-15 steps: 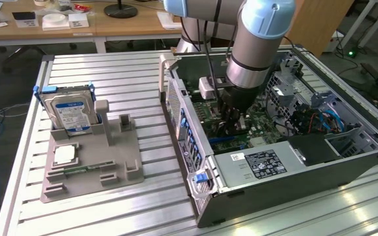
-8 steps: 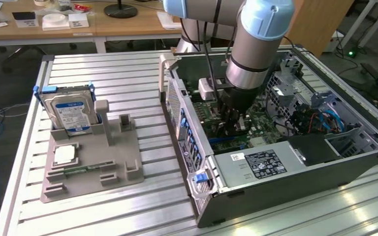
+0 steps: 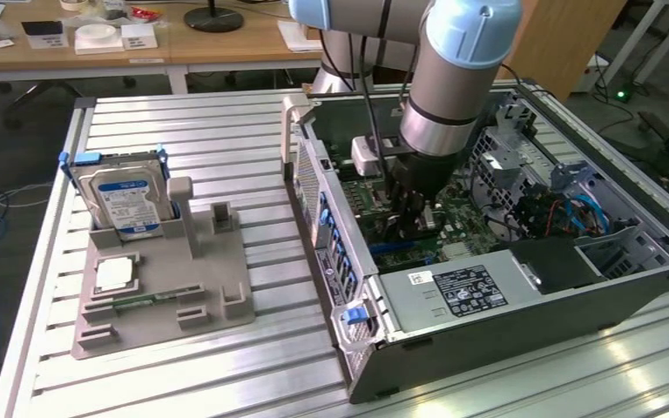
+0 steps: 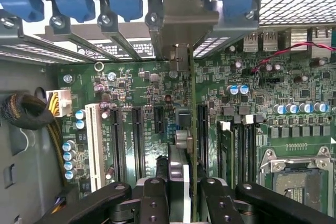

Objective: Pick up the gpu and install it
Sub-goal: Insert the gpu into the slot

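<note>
Green circuit board fills the floor of the open computer case [image 3: 660,261], and we find the gripper [image 4: 181,182] lowered inside it, its jaws narrowed on the gpu [image 4: 193,129], which it holds on edge. From the wrist view the card stands upright over the motherboard [image 4: 131,93], lined up with the long black expansion slots [image 4: 137,140], its metal bracket [image 4: 181,19] reaching toward the slotted rear wall. We cannot tell whether the edge connector has entered a slot.

We judge the card light, stiff and fragile: best held by its board edges, clear of fan and components, and pressed straight, not twisted.

Containers: the case holds the motherboard, an empty CPU socket [image 4: 294,174] and a power supply [image 3: 462,292] at its near end. On the exterior view's left, the grey holder tray [image 3: 212,300] carries a hard drive [image 3: 123,202] standing upright and a small square chip [image 3: 114,274] lying flat.
</note>
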`<action>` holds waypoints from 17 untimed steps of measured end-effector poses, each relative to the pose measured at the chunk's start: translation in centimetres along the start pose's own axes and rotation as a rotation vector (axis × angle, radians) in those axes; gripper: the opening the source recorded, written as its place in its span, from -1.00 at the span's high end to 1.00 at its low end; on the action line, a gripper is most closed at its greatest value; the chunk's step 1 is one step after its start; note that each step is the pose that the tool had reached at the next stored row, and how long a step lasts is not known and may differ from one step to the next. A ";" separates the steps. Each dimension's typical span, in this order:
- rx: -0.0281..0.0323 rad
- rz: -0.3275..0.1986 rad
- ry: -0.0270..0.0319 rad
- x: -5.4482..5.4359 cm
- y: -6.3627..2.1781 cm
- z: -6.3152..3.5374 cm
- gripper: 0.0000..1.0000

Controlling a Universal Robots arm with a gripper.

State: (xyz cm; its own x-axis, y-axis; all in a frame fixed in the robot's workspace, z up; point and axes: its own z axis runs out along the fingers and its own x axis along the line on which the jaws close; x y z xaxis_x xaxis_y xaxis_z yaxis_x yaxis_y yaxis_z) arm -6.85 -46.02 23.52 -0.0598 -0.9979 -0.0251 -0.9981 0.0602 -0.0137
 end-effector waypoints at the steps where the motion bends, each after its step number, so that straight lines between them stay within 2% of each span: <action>1: 0.0007 0.000 -0.0003 0.0 0.00 0.01 0.44; 5: 0.0035 0.000 -0.0002 0.0 0.00 -0.01 0.44; 17: 0.0036 0.000 -0.0001 0.0 0.04 0.39 0.44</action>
State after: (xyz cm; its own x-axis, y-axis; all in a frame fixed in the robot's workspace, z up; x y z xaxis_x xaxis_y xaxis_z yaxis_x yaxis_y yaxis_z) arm -6.88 -46.02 23.13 -0.0597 -0.9979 -0.0252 -0.9980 0.0602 -0.0173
